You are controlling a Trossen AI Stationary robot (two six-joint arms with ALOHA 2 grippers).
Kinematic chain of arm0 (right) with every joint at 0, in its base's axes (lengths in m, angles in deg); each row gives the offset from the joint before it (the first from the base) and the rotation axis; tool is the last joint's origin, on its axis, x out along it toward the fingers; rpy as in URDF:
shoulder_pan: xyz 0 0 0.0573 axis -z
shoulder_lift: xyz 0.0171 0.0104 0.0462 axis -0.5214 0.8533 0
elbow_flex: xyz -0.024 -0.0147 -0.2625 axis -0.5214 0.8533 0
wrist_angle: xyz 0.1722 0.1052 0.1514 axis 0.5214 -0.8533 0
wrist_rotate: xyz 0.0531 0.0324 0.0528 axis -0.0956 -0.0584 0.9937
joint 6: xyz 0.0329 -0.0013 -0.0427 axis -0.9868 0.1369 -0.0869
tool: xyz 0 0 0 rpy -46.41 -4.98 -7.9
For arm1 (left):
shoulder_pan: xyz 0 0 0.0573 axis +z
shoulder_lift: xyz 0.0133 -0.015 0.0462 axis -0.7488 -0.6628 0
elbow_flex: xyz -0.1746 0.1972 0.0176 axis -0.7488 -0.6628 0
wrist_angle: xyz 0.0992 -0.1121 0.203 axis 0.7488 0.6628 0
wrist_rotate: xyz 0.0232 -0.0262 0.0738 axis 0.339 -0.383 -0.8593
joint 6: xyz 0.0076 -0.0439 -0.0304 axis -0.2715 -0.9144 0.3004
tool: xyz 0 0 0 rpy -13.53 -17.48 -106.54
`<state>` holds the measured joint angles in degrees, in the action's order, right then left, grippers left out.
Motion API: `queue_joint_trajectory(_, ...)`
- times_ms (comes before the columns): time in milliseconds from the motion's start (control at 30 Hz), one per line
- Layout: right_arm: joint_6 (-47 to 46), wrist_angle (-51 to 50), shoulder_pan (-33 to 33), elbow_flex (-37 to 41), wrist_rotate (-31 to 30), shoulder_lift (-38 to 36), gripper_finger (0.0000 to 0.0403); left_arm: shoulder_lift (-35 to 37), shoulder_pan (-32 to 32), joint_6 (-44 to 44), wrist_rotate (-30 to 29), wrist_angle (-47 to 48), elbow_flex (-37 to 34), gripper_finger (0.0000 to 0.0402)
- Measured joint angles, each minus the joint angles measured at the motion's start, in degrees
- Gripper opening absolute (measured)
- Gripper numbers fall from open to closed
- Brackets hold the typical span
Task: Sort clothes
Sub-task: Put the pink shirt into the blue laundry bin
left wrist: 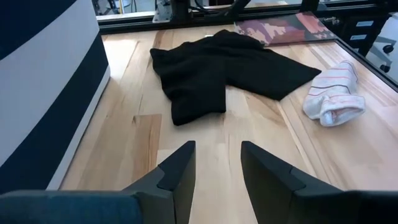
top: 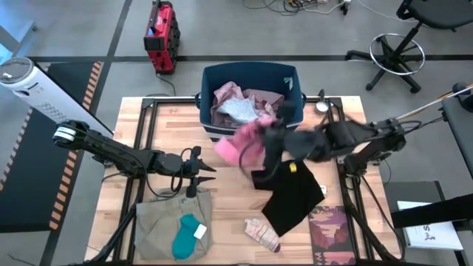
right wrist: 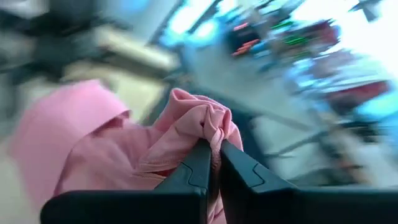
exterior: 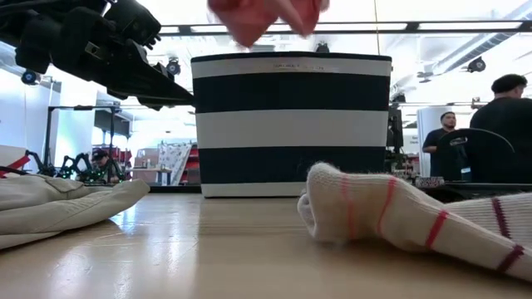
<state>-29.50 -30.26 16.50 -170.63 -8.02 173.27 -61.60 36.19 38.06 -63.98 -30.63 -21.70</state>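
Right claw (right wrist: 213, 152): pinched shut on bunched pink fabric garment (right wrist: 124, 149), lifted beside navy white-striped fabric bin (top: 284, 77)
Left claw (left wrist: 217, 165): fingers apart, empty, above wooden bench (top: 229, 192)
Black garment (top: 292, 196): flat on bench
Striped white sock (left wrist: 333, 99): beside it

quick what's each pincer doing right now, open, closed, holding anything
Left pincer: open, holding nothing, above the table.
Right pincer: closed on the pink garment, lifted by the bin.

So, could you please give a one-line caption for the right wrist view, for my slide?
Right gripper shut on a bunched pink fabric garment, lifted against a blurred background.
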Motion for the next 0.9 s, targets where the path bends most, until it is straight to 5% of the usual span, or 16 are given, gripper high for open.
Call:
queue_joint_trajectory(267, 15.1, 13.5, 13.5, -6.4, 6.8, 0.0, 0.0002, 0.0, 0.0, 0.0, 0.0, 0.0, 0.0, 0.0116)
queue_joint_trajectory(633, 3.6, 5.1, 35.4, -2.9, 27.1, 2.1, 0.0002, 0.0, 0.0, 0.0, 0.0, 0.0, 0.0, 0.0117)
queue_joint_trajectory(900, -1.0, 1.2, 40.1, 4.1, 35.2, 5.5, 0.0031, 0.0, 0.0, -1.1, 0.0, 0.0, 0.0, 0.0116)
